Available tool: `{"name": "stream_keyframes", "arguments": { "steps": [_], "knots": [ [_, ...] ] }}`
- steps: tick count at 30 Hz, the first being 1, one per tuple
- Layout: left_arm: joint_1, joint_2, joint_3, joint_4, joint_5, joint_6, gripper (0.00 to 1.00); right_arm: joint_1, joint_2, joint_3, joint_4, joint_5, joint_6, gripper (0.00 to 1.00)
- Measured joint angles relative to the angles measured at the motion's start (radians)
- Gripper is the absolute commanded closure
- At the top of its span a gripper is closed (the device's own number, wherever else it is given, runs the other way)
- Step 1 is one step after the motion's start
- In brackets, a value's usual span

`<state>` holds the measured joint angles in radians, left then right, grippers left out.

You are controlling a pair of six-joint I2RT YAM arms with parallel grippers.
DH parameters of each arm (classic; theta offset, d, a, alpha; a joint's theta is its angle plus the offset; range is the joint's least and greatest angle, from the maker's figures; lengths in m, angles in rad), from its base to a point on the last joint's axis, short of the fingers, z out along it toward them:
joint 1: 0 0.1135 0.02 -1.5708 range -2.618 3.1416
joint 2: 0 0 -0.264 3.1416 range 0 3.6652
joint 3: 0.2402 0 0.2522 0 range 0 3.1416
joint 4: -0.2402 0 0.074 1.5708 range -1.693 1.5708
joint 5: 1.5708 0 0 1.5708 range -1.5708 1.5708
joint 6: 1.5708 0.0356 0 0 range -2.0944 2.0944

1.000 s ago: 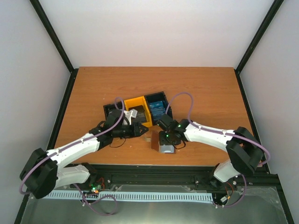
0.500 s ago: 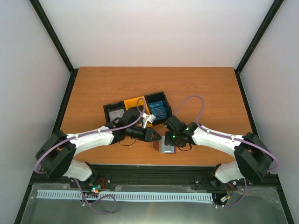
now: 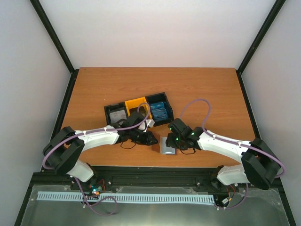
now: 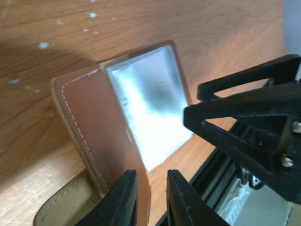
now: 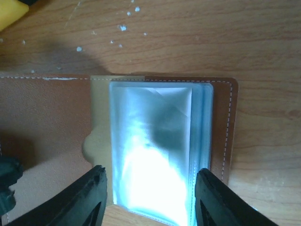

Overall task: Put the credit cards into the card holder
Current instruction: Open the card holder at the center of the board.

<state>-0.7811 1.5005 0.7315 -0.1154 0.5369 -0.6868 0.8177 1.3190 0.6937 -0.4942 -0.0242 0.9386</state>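
The brown card holder (image 3: 167, 147) lies open near the table's front edge, its pale blue-grey pockets (image 5: 150, 141) facing up. My right gripper (image 5: 150, 170) hangs open and empty just above the pockets; it also shows in the top view (image 3: 173, 142). My left gripper (image 4: 153, 178) is at the holder's left brown flap (image 4: 89, 122), which stands tilted up. The flap's edge sits between the narrowly parted fingers, against the left finger (image 4: 123, 200), with a gap to the other. Whitish-grey cards (image 3: 116, 116) and blue cards (image 3: 158, 111) lie in the tray.
The black-and-yellow three-compartment tray (image 3: 137, 104) stands just behind both grippers. The table's front edge and black rail (image 4: 225, 160) are close to the holder. My right gripper's dark frame (image 4: 254, 117) fills the right of the left wrist view.
My left gripper has swung from the tray forward and right to the holder's left flap. My right gripper has shifted a little right and now hangs over the pockets.
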Motion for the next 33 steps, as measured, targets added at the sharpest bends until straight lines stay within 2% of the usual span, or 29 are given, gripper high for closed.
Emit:
{"name": "stream_keyframes", "arguments": {
  "steps": [16, 19, 24, 33],
  "knots": [
    [0.000, 0.082, -0.016, -0.033, -0.073, 0.023, 0.88, -0.005, 0.058, -0.048, 0.116, -0.058, 0.005, 0.70],
    [0.000, 0.092, -0.023, -0.034, -0.081, 0.024, 0.89, -0.005, 0.058, -0.050, 0.136, -0.067, 0.005, 0.67],
    [0.000, 0.112, -0.024, -0.032, -0.082, 0.024, 0.89, -0.006, 0.058, -0.075, 0.215, -0.121, -0.006, 0.54],
    [0.000, 0.112, -0.024, -0.032, -0.085, 0.023, 0.90, -0.007, 0.094, -0.095, 0.388, -0.272, -0.028, 0.50]
  ]
}}
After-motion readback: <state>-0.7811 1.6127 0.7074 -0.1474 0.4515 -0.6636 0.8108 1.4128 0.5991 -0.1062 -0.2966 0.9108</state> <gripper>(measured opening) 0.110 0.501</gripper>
